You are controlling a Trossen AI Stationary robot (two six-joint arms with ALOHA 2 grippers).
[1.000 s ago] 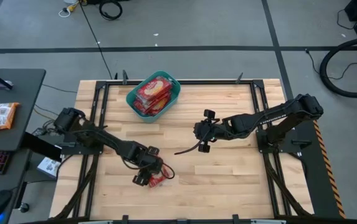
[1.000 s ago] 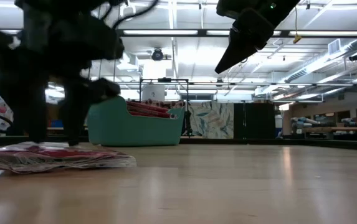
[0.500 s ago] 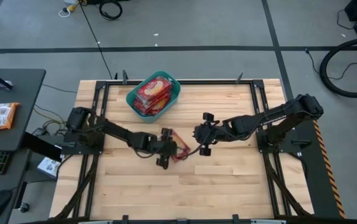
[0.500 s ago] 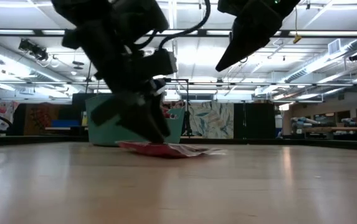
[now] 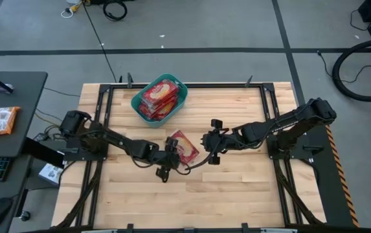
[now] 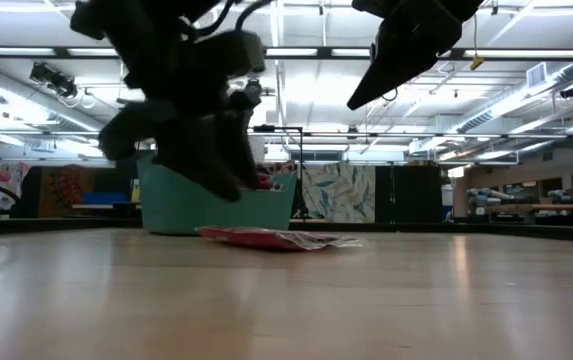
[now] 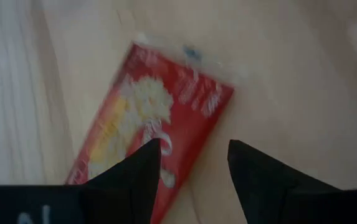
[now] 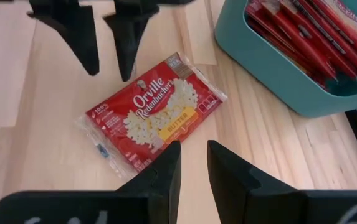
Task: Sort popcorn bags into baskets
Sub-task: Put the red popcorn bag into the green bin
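1. My left gripper (image 7: 190, 158) hangs over the near edge of the loose popcorn bag (image 8: 153, 115) — its fingers are spread and hold nothing; in the low view it is a dark smear, its tips unreadable.
2. My right gripper (image 8: 192, 163) hovers just beside that bag, fingers narrowly apart, gripping nothing.
3. The bag lies flat on the table (image 5: 237, 188), mid-board, between my two grippers.
4. The teal basket (image 5: 138, 100) stands at the far edge, packed with red bags — their count is hidden.
5. A second ago the bag sat near the front edge under my left gripper; it has since moved to the centre and been let go.
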